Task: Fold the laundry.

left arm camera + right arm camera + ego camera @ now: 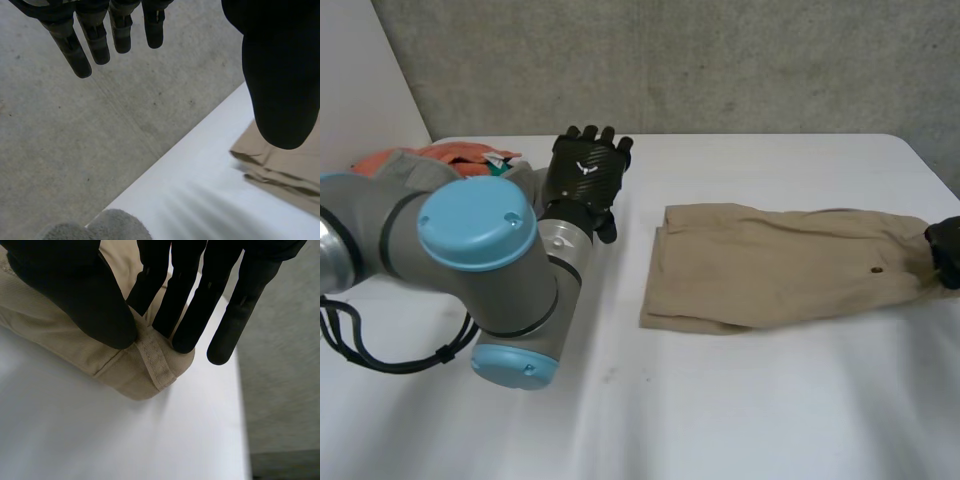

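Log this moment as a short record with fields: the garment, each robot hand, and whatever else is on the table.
garment: tan garment, folded, lying flat on the white table
right robot hand: at the garment's end by a belt loop, thumb and fingers pinching the cloth
left robot hand: held above the table, fingers straight, holding nothing
other laundry: orange and grey pile at the table's far left corner, beside the left arm

left arm [525, 280] — grey joints, light-blue caps | left hand [585, 172] — black, woven-pattern back | right hand [946, 250] black
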